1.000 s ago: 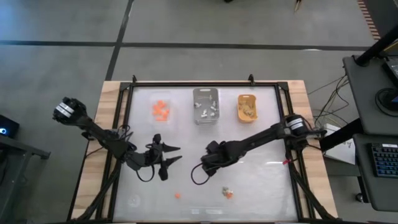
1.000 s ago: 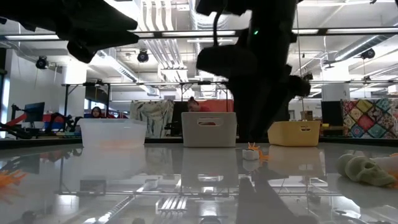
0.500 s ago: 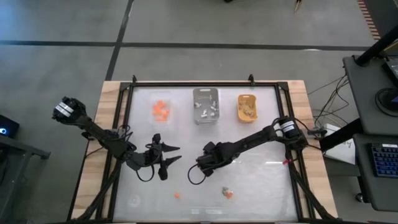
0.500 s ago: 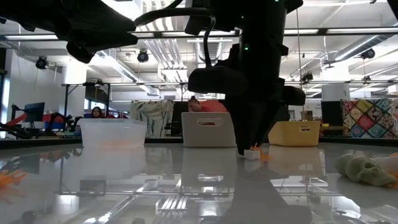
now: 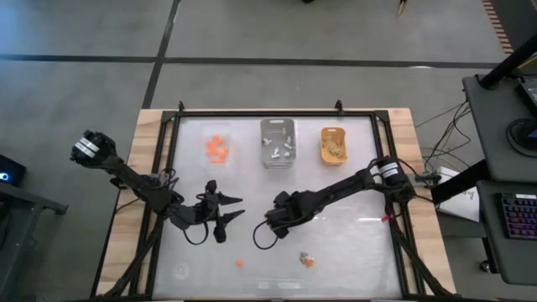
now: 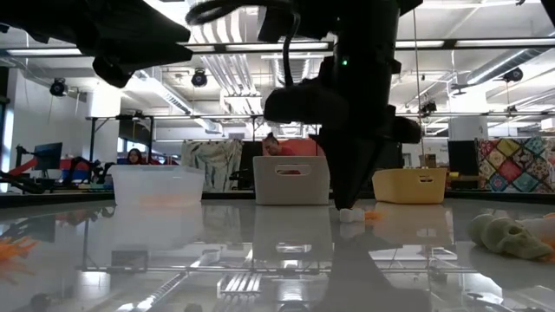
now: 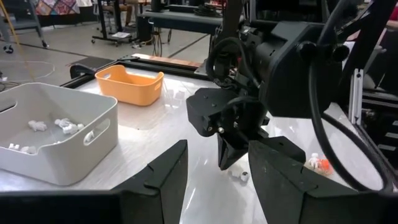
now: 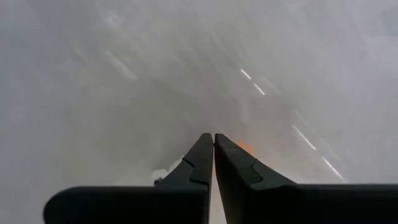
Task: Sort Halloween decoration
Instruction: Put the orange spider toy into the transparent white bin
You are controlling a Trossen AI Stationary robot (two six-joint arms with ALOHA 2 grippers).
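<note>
Pressing down onto the glossy white table point(image 5: 361, 243), the right gripper point(image 8: 214, 144) has its two dark fingers squeezed together with nothing visibly caught between them. A small white trinket point(image 8: 166, 169) lies on the surface just beside the fingertips, and a bit of orange point(image 8: 245, 147) shows on their other side; from the left wrist view the same white piece point(image 7: 239, 176) sits on the table right under that gripper, and I cannot tell whether the tips touch it.

Taking the grey tray point(image 5: 278, 143) at the back of the table as the landmark: the clear tray point(image 5: 217, 149) with orange pieces sits to one side of it, the orange-yellow tray point(image 5: 334, 145) with tan pieces to the other, and white trinkets lie inside the grey tray itself. The right gripper works well in front of the grey tray. The left gripper point(image 5: 232, 209) hangs in front of the clear tray, its jaws apart and empty. Farther forward, toward the table's near edge, lie a lone orange trinket point(image 5: 239, 263) and a pale skull-like piece point(image 5: 306, 259) with orange against it.
</note>
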